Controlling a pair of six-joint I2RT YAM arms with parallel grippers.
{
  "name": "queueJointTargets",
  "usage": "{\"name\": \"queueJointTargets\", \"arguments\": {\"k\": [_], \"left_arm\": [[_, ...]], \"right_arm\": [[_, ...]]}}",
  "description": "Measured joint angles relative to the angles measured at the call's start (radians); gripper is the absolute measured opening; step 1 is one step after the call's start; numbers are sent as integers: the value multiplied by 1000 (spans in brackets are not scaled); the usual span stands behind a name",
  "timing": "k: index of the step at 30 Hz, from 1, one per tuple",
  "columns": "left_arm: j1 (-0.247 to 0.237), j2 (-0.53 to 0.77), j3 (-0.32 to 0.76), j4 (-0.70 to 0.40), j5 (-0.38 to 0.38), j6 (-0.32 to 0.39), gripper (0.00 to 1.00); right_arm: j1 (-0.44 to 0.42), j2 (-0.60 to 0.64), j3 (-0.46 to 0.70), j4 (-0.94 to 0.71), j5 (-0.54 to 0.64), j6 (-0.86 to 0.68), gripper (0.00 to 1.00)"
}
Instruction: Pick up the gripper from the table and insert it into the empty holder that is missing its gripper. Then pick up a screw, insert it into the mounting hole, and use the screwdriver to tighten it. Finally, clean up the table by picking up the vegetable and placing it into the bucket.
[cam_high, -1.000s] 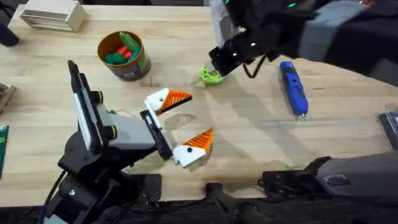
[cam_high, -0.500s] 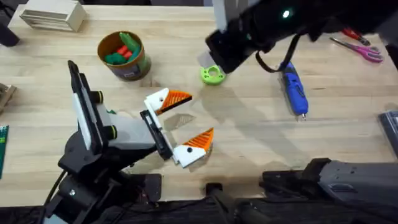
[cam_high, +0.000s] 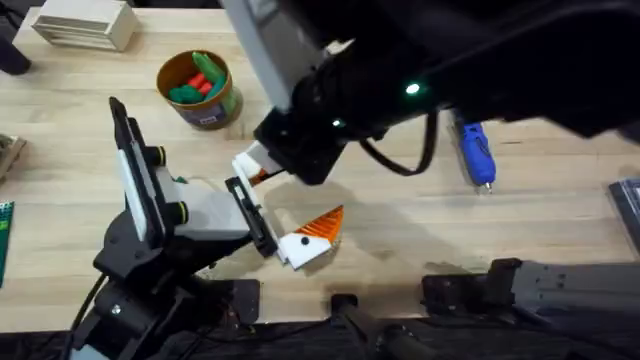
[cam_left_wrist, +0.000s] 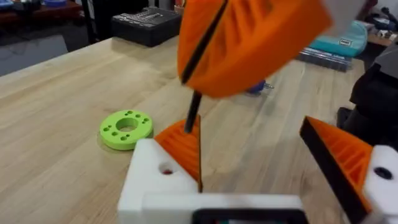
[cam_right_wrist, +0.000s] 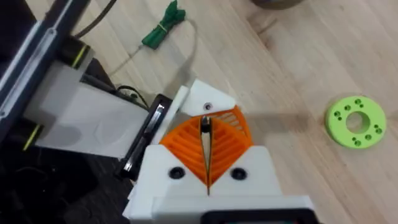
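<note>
1. Currently, the right arm's white two-finger gripper with orange ribbed pads (cam_left_wrist: 249, 37) is clamped on a thin dark metal screw (cam_left_wrist: 193, 109), which points down from between its pads
2. Below it, the left arm's matching gripper (cam_left_wrist: 261, 155) rests with its fingers spread apart; the small orange ribbed wedge-shaped fingertip (cam_left_wrist: 183, 146) appears already seated in the white angular plastic holder (cam_left_wrist: 155, 186)
3. Judging by this, the step in hand is putting the screw into the small round mounting hole (cam_left_wrist: 166, 169) on the holder's white face
4. To do it well, line the screw's tip over the hole, keep the shaft square to the face, lower slowly, and release only once it stands seated
5. The blue ridged-handle screwdriver (cam_high: 473, 150) lies on the light wooden table (cam_high: 400, 230), near the right arm
</note>
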Motion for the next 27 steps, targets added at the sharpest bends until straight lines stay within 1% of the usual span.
{"name": "queueJointTargets", "arguments": {"k": [1, 5, 13, 19, 27], "left_arm": [[0, 0, 0, 0, 0, 0, 987], [0, 0, 0, 0, 0, 0, 987], [0, 0, 0, 0, 0, 0, 987], [0, 0, 0, 0, 0, 0, 987], [0, 0, 0, 0, 0, 0, 987]], "right_arm": [[13, 28, 0, 0, 0, 11, 7], [32, 54, 0, 0, 0, 19, 7], [38, 56, 0, 0, 1, 19, 7], [38, 56, 0, 4, 33, 2, 7], [38, 56, 0, 29, 42, -6, 7]]}}
